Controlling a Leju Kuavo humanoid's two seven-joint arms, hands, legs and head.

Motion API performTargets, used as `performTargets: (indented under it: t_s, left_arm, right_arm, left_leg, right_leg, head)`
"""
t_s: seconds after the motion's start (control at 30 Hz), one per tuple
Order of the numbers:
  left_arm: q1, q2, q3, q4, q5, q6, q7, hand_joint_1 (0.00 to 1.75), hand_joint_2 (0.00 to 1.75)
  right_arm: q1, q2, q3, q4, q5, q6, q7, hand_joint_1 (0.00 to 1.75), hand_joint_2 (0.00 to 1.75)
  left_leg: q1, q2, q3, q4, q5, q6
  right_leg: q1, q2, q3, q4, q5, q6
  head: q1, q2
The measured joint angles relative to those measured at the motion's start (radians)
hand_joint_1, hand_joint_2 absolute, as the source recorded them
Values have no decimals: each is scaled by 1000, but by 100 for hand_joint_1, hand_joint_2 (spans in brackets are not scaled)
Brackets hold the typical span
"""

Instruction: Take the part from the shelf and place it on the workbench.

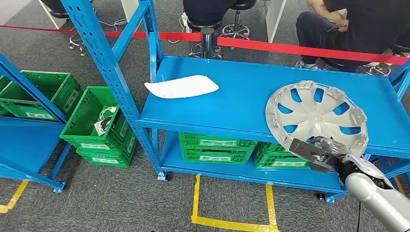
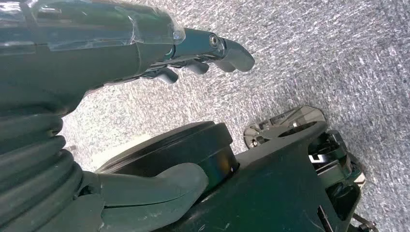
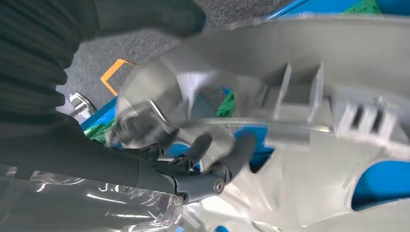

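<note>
Over shelf [image 1: 232, 92], right hand [image 1: 323, 153] grips hubcap [image 1: 316, 113] (tilted).

The blue shelf [image 1: 241, 92] carried a white curved panel [image 1: 182, 86] at its left and a tilted silver wheel cover [image 1: 316, 117] at its right.

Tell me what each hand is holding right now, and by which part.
The right hand grips the silver wheel cover by its near rim. The left hand holds nothing.
</note>
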Motion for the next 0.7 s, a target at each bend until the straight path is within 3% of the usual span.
performTargets:
  t_s: [0.7]
  left_arm:
    - [0, 0, -2, 0, 2, 0, -2, 0, 175]
  right_arm:
    - [-13, 9, 14, 33, 10, -14, -17, 175, 175]
  left_leg:
    - [0, -2, 5, 0, 0, 0]
  right_leg:
    - [0, -1, 6, -1, 1, 2]
  head:
    - [1, 0]
